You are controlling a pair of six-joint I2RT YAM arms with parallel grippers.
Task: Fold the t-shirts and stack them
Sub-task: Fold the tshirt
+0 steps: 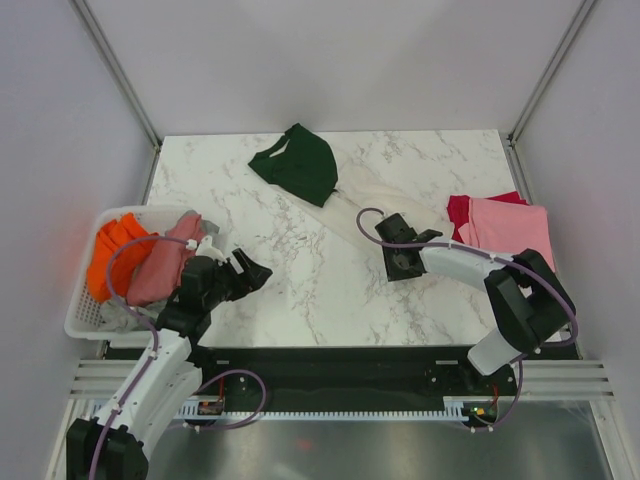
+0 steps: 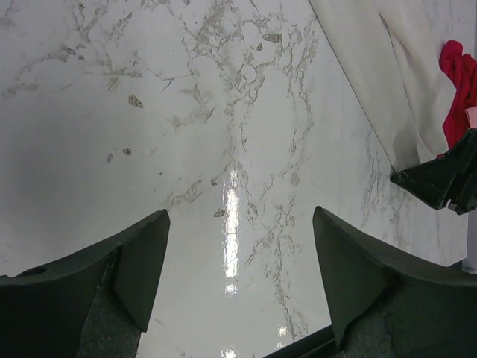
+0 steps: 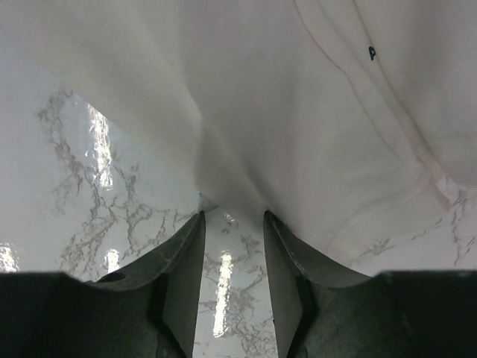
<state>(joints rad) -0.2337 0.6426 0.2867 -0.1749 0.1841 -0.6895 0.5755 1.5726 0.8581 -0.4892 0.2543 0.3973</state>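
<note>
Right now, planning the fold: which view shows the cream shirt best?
Top external: the cream shirt lies stretched from its green sleeve to the right gripper. Right wrist shows only a broad stretch of it up close; left wrist shows just one corner of it.

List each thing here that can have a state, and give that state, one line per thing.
cream t-shirt: unfolded, stretched across the table.
pink t-shirt: folded, lying on the crimson t-shirt.
crimson t-shirt: under the pink one, edges showing.
orange t-shirt: crumpled in the basket.
dusty-rose t-shirt: crumpled in the basket.
left gripper: open, empty.
right gripper: jaws part-way apart at the cream t-shirt's edge; grip unclear.
</note>
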